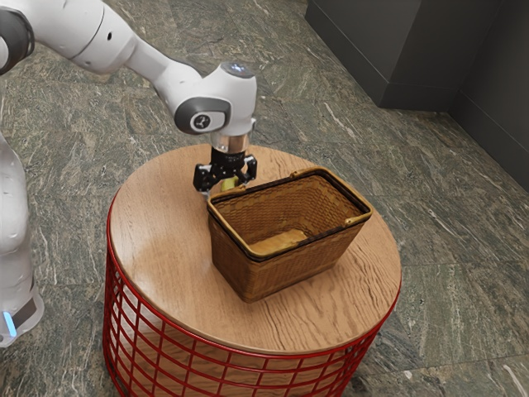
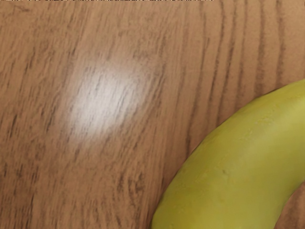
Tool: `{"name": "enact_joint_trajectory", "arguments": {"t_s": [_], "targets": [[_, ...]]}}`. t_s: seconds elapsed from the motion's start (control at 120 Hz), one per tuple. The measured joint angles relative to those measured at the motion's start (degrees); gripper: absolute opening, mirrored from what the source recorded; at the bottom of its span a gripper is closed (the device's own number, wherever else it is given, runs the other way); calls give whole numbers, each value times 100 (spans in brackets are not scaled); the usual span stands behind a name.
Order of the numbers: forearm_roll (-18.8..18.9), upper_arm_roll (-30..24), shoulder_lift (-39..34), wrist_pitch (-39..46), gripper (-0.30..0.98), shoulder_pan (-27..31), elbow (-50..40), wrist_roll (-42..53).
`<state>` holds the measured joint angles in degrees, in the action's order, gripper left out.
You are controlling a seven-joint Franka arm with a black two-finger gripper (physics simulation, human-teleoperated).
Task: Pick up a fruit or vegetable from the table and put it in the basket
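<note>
That black two-finger gripper [image 1: 226, 184], spread apart over the curved yellow banana [image 2: 233, 167], may clip the brown woven basket [image 1: 277, 270] crowding it.

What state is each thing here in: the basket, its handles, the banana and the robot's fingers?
Fingers: open, apart on either side of the banana.
Banana: yellow, in its skin, outside the basket.
Basket: upright, open at the top.
Handles: folded down along the rim.
</note>
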<state>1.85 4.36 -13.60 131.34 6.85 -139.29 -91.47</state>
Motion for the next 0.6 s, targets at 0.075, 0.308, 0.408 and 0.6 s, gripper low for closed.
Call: {"name": "enact_joint_trajectory", "arguments": {"t_s": [0.075, 0.308, 0.408, 0.6], "targets": [[4, 2, -8, 17, 47, 2, -3, 23], [7, 22, -44, 17, 20, 0, -4, 86], [8, 52, -24, 22, 19, 8, -15, 113], [16, 79, -352, -92, 15, 18, 3, 176]]}}
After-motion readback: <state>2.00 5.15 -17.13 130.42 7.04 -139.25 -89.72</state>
